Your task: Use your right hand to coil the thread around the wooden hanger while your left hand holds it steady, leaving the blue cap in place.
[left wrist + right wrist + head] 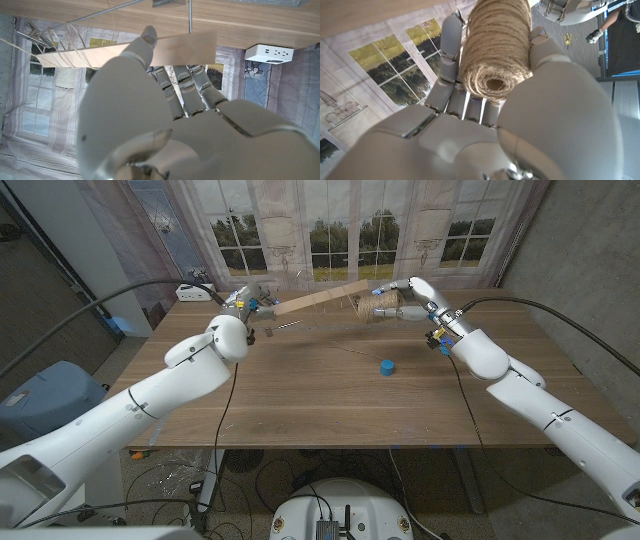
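Left hand [150,115] grips the pale wooden hanger [320,296]; right hand [485,115] clasps a twine spool [495,50], its hollow core visible from the wrist.

Wooden hanger [322,296] above desk [300,400] near far edge, spanning between both robot hands, tilted: right end higher. Left robot hand [243,302] at hanger's left end, near far-left corner, gripping it. Right robot hand [400,298] at hanger's right end, near far edge, holding thread spool [376,308]. Thread wraps on hanger's right end [60,42]. Cap [386,367] on desk, right of centre, before right robot hand, apart from it. Box [193,292] at far-left corner, left of left robot hand.
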### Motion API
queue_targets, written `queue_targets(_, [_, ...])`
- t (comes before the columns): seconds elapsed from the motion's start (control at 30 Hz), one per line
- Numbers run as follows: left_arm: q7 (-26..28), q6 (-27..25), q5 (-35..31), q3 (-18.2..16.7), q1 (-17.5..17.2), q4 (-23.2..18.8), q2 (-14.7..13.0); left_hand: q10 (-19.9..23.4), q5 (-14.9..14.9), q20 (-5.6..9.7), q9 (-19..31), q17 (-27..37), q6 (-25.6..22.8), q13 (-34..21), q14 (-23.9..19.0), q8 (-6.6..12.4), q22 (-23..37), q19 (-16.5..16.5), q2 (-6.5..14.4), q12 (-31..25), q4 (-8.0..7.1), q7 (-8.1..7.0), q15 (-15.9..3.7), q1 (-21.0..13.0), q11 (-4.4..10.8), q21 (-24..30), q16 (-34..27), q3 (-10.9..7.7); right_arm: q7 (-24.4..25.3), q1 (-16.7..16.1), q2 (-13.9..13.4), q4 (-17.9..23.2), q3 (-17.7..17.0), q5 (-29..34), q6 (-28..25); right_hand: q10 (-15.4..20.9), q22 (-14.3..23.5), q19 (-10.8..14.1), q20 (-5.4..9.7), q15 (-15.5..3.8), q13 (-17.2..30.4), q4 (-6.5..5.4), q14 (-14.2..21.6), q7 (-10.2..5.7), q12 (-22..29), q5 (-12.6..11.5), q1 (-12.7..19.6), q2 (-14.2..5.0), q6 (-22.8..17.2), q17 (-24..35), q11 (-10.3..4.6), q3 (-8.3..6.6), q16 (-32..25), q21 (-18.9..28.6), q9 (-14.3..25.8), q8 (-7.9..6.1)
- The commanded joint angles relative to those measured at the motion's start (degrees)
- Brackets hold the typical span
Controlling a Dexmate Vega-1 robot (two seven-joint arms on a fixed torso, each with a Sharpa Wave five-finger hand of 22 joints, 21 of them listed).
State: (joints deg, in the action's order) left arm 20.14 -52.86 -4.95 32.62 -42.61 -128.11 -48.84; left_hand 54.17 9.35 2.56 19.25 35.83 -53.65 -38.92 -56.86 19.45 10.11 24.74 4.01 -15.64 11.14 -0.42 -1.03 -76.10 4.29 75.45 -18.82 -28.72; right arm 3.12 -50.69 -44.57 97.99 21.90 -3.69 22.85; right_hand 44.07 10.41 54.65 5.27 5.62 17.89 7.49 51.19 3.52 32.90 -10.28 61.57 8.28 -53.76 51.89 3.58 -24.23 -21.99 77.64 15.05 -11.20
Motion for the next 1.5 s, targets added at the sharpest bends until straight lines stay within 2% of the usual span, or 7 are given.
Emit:
queue_targets(0.03, [0.47,-1.42,-0.81,0.72,0.66,0.09,1.64,0.34,0.62,5.15,0.28,-0.2,-5.28,-0.07,-11.08,0.12,0.09,-0.09,3.12,0.2,-1.63,1.71,-12.22,-2.73,0.34,0.34,0.31,-2.05,-3.21,-2.52,-4.5,6.45,-1.5,-2.3,-9.81,2.88,0.09,-13.2,6.32,-18.33,7.27,0.03,17.88,0.44,2.37,-0.45,16.61,-16.87,-0.56,0.12,1.16,-0.33,0.32,0.36,0.14,-0.31])
queue_targets(0.4, [-1.67,-4.46,0.04,1.73,1.67,-0.68,1.27,0.62,0.65,5.33,0.31,0.11,-5.27,-0.07,-11.47,-0.05,0.06,-0.13,3.09,0.2,-1.56,1.64,-12.16,-2.9,0.17,0.41,0.14,-2.14,1.45,-3.58,-5.57,11.85,-1.1,2.35,-20.84,2.93,0.06,-13.39,6.28,-18.33,7.19,0.01,17.79,0.5,2.27,-0.39,16.57,-16.97,-0.42,-0.2,1.0,-0.43,0.77,0.56,0.16,-0.28])
queue_targets(0.57, [-3.12,-6.98,1.29,2.22,2.34,-1.15,0.96,0.73,0.67,5.34,0.27,-0.2,-5.36,0.1,-11.41,-0.13,0.09,-0.01,3.1,0.3,-1.57,1.62,-12.21,-2.93,0.39,0.57,0.44,-2.13,1.66,-3.28,-5.98,13.18,-0.55,3.24,-23.7,2.7,-0.06,-13.85,6.26,-18.32,6.92,-0.08,17.7,0.41,1.97,-0.36,16.46,-17.07,-0.45,-0.93,0.86,-0.51,1.41,0.46,0.16,-0.31])
queue_targets(0.7, [-3.67,-11.66,0.36,5.21,4.51,-1.53,0.38,0.64,0.68,5.44,0.23,-0.42,-5.3,0.16,-11.51,-0.27,0.12,0.13,3.08,0.4,-1.52,1.8,-12.22,-3.02,0.27,0.72,0.63,-2.14,1.09,-2.55,-6.2,13.95,0.26,3.74,-25.7,2.61,-0.08,-14.01,6.25,-18.31,6.88,-0.1,17.83,0.37,1.89,-0.35,16.4,-17.07,-0.38,-1.09,0.84,-0.54,1.55,0.48,0.16,-0.3])
queue_targets(0.83, [-3.4,-14.66,0.08,6.92,5.48,-1.69,0.22,0.66,0.69,5.41,0.29,-0.5,-5.33,0.2,-11.57,-0.29,0.1,0.16,3.08,0.44,-1.52,1.86,-12.23,-3.05,0.17,0.74,0.71,-2.16,-0.56,-0.93,-6.31,14.62,1.85,4.37,-28.59,2.7,-0.08,-14.09,6.25,-18.32,6.85,-0.09,17.87,0.39,1.88,-0.34,16.38,-17.05,-0.5,-1.19,0.77,-0.56,1.66,0.53,0.15,-0.35])
queue_targets(1.1, [-2.33,-16.08,3.04,5.28,4.03,-1.66,0.85,0.71,0.71,5.34,0.24,-0.73,-5.38,0.35,-11.72,-0.48,0.09,0.32,3.07,0.55,-1.57,1.79,-12.23,-3.04,0.31,0.88,0.94,-2.17,-8.71,5.1,-6.82,15.88,6.63,4.47,-37.61,3.43,-0.02,-13.83,6.21,-18.33,6.47,-0.01,18.3,0.55,1.9,-0.18,16.41,-17.1,-0.7,-1.65,1.32,-0.59,1.95,0.93,0.13,-0.41])
queue_targets(1.5, [-1.79,-17.12,7.57,4.45,3.57,-0.6,1.09,0.97,0.73,5.18,0.13,-0.87,-5.36,0.72,-12.19,-0.77,0.05,0.5,3.05,0.73,-1.62,1.72,-12.27,-2.97,0.18,0.98,1.05,-2.19,-12.53,11.27,-5.11,14.54,12.75,7.81,-42.4,3.41,-0.15,-13.87,6.1,-18.26,6.02,0.04,18.52,0.64,1.59,0.06,16.3,-17.13,-0.68,-2.17,1.21,-0.78,2.41,1.04,0.05,-0.37])
